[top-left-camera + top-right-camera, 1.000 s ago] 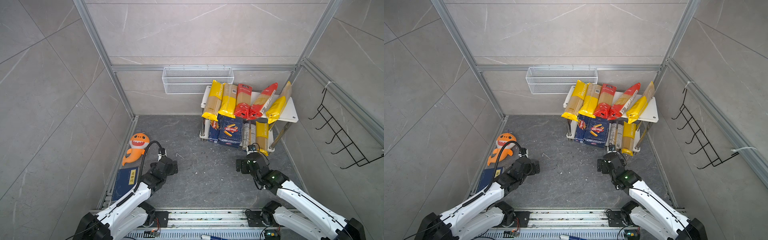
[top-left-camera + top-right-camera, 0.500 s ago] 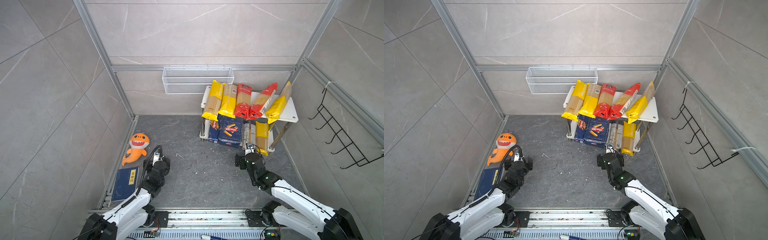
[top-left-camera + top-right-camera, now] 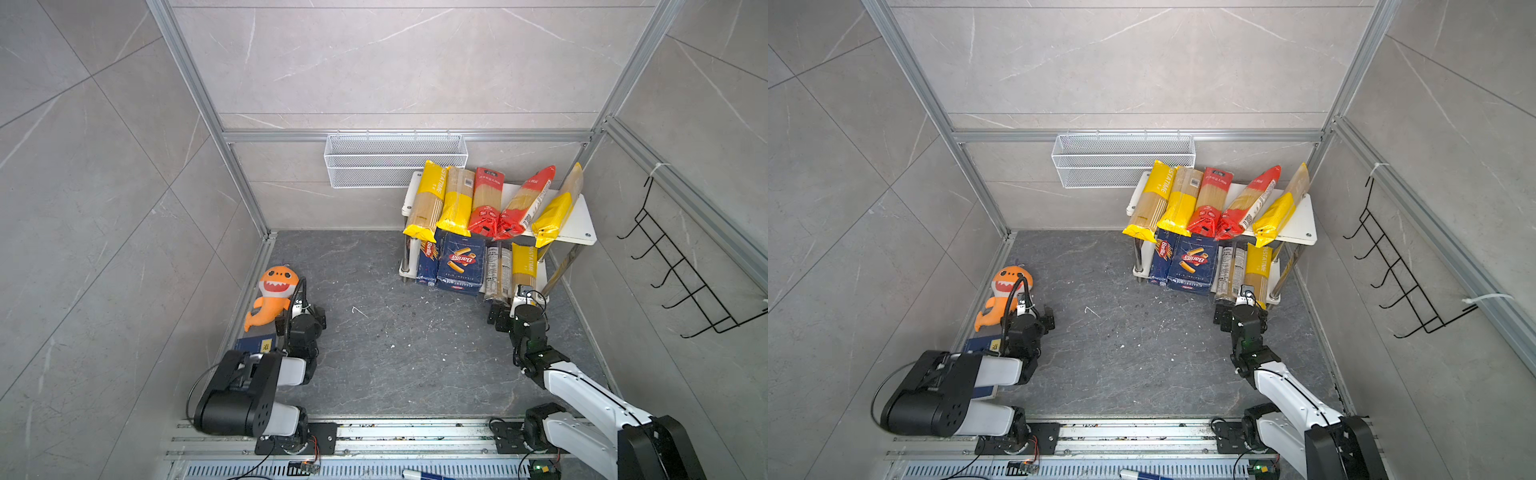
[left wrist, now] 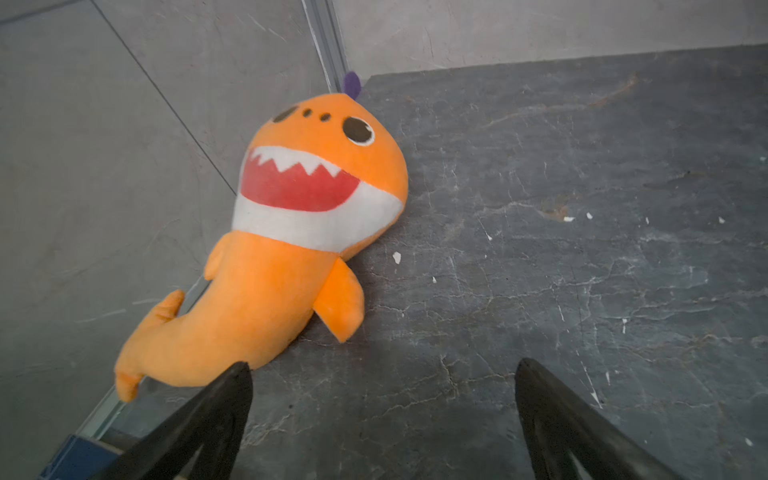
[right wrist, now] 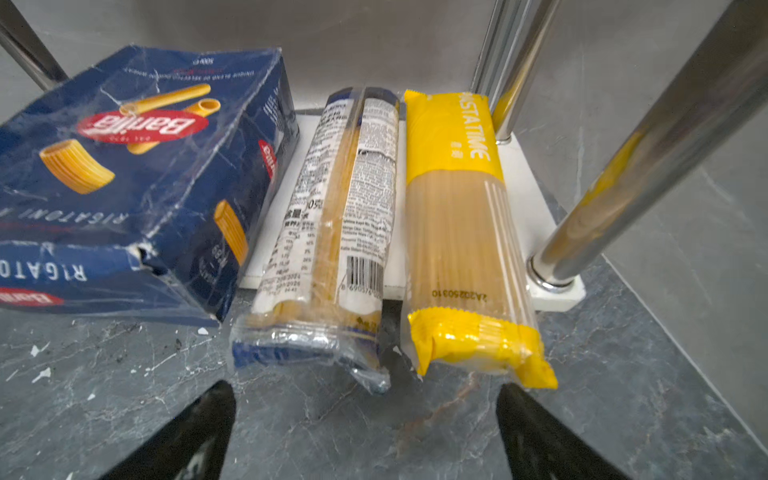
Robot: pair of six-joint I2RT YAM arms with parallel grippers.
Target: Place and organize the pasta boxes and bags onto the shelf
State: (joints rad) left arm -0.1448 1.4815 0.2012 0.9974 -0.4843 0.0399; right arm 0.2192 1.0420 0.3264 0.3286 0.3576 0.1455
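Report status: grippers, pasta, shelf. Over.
Left gripper open, empty, by shark plush. Right gripper open, empty, facing clear bag and yellow bag on lower shelf board. Both bags overhang its front edge. No obstruction seen.

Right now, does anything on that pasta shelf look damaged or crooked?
Yes. The Barilla rigatoni box is creased, with a torn corner. On top of the shelf, one red spaghetti bag lies slanted beside straighter ones.
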